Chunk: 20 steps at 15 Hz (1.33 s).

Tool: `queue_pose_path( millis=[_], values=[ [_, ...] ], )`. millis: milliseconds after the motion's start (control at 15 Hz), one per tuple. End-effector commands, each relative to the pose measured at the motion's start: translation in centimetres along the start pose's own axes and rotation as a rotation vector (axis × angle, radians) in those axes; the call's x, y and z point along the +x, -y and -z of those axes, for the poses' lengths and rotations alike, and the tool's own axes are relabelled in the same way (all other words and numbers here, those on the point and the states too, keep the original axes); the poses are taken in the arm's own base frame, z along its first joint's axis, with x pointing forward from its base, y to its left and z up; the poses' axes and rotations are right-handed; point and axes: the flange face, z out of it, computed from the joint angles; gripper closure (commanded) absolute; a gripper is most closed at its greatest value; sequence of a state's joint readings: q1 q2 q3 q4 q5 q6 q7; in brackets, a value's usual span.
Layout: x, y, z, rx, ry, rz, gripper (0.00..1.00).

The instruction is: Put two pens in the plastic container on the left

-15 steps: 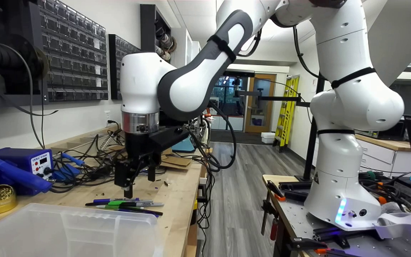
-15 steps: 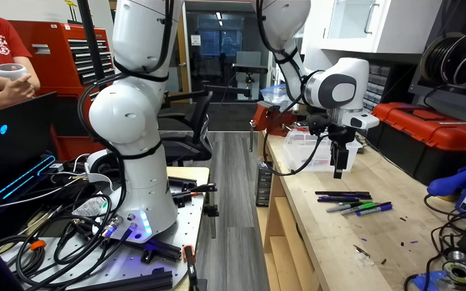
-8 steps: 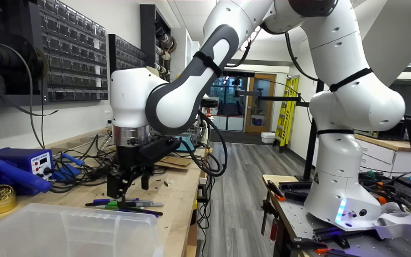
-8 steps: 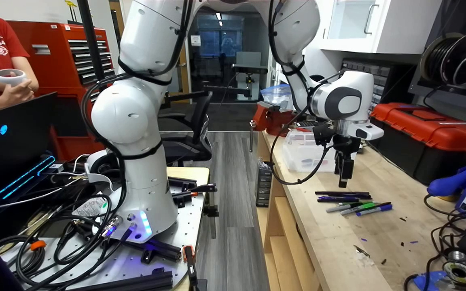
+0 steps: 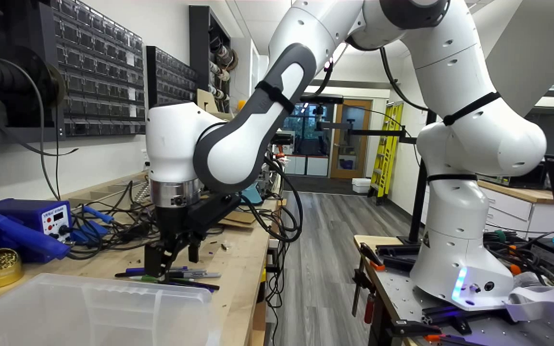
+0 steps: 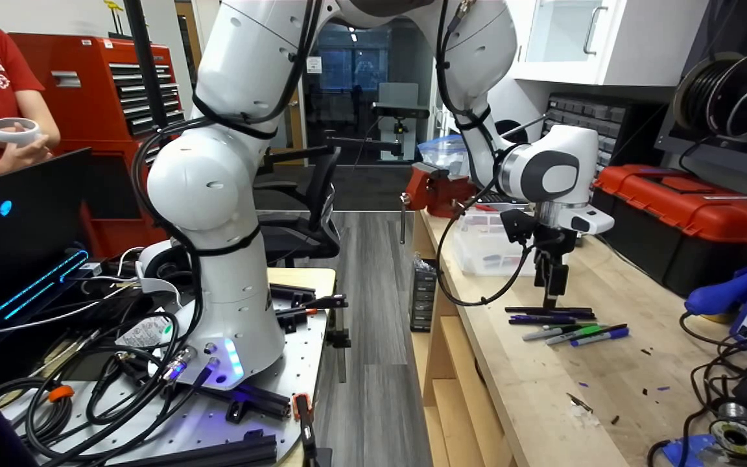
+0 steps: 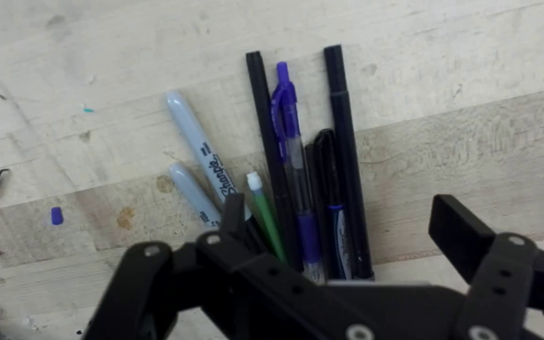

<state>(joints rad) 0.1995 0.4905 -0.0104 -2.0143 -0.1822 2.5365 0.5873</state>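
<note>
The black two-fingered gripper (image 7: pixel 340 215) is spread wide and holds nothing. Ahead of it and between its fingertips, in the wrist view, lies a bunch of slim plastic pens (image 7: pixel 273 160). Among them are a purple-and-clear plastic click pen (image 7: pixel 295 160) and a long round black pen (image 7: pixel 350 165), the outermost, with wood showing between it and the nearer fingertip. The translucent plastic container (image 5: pixel 123 312) stands near the gripper and lower than the wrist, toward the camera in an exterior view. Whether a fingertip touches any pen cannot be told.

The pens should prove light, stiff and hard to harm, though their smooth barrels may roll or slip under an off-centre pinch. The black pen looks easiest to isolate; a hold across mid-barrel, low to the pale wooden bench (image 7: pixel 442 141), should balance it. On the click pen, the barrel below the clip would seat better. Closing from this spread could gather several at once.
</note>
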Motion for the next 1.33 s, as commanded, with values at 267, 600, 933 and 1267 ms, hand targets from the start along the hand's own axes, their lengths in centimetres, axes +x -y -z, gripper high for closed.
queue_pose_path(
  millis=[267,600,933,1267],
  values=[
    [-0.3,-0.6,-0.9,0.009,-0.009,0.047,0.0],
    [-0.6,-0.9,-1.9,0.006,0.011,0.056,0.0],
    [-0.9,-1.3,-2.8,0.012,0.031,0.057,0.24],
    [-1.0,-1.6,-4.1,0.018,0.057,0.044,0.36]
  ],
)
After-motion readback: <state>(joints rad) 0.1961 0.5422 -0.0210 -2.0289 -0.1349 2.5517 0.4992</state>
